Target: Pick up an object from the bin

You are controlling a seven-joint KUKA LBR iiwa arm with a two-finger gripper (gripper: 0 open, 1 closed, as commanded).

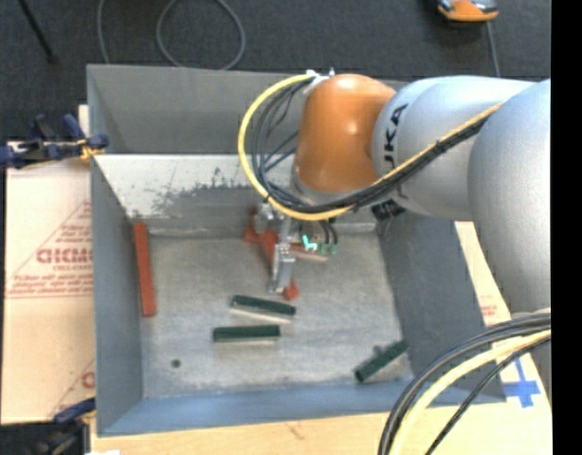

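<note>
My gripper hangs below the arm's orange cover, low over the middle of the bin floor. A red block lies right behind it, partly hidden by the gripper, and a bit of red shows at the gripper's tip. Just in front of the tip lies a dark green bar, slightly slanted. A second dark green bar lies a little nearer the front wall. Whether anything is held cannot be told.
A long orange-red bar lies along the left wall. Another dark green bar rests slanted in the front right corner. The arm and its cables cover the bin's right and back parts.
</note>
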